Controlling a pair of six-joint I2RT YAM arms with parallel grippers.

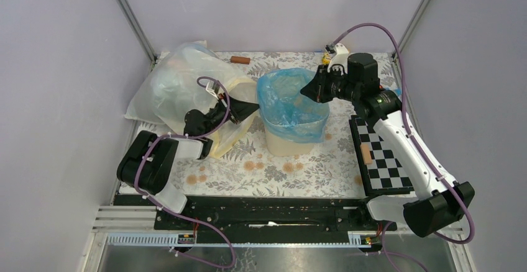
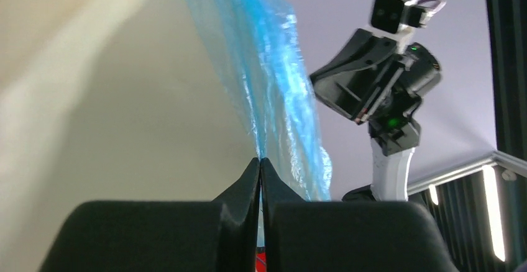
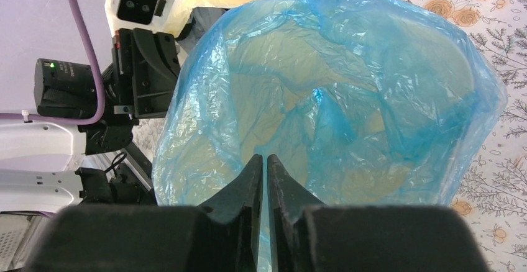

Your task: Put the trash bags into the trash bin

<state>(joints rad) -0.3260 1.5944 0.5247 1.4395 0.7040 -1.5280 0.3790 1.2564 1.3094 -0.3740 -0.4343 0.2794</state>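
Well, one bin (image 1: 292,143) stands on the bench (image 1: 311,169), with one blue bag (image 1: 289,95) sitting in its mouth and folded over the rim. One big clear bag (image 1: 168,86) slumps just left of the bin. Two claws: the left claw (image 1: 256,107), pressed fully shut, nips the bag at the bin's left rim. The right claw (image 1: 304,90), a hair's gap left, hovers empty over the bin's mouth.

Light-blue translucent plastic trash bag (image 1: 292,101) inside cream plastic bin (image 1: 287,146)
Mouth open, crinkled film draped over the upright bin's rim.
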